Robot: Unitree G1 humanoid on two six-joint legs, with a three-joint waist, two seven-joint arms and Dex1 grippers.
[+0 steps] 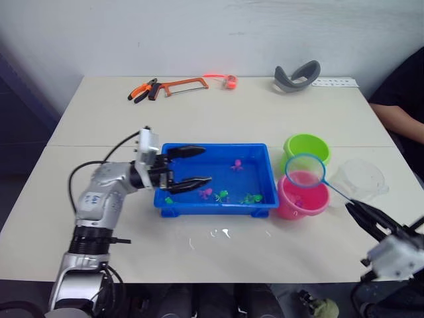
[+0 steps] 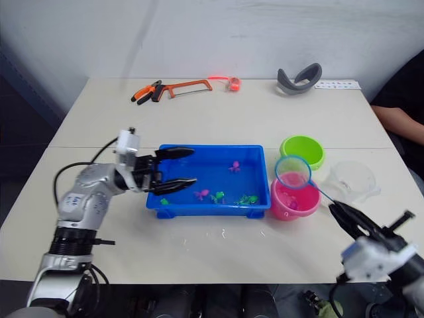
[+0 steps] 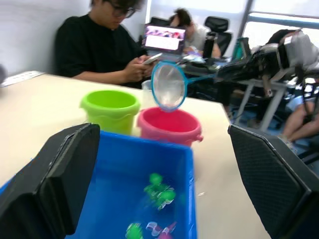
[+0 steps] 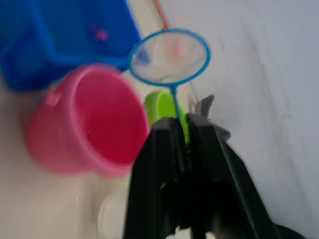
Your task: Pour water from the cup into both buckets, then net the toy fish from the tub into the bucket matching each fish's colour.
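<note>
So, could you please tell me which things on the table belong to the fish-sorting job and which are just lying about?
Part of the job:
- blue tub with the toy fish
- green bucket
- pink bucket
- clear cup
- net, held over the pink bucket by the right gripper

Just lying about:
- hacksaw
- pliers
- grey curved band
- flat white strip

Left arm bent, reaching toward 3 o'clock, left gripper with fingers spread wide, right gripper low at 5 o'clock, fingers pinched together, pointing toward 10 o'clock
</note>
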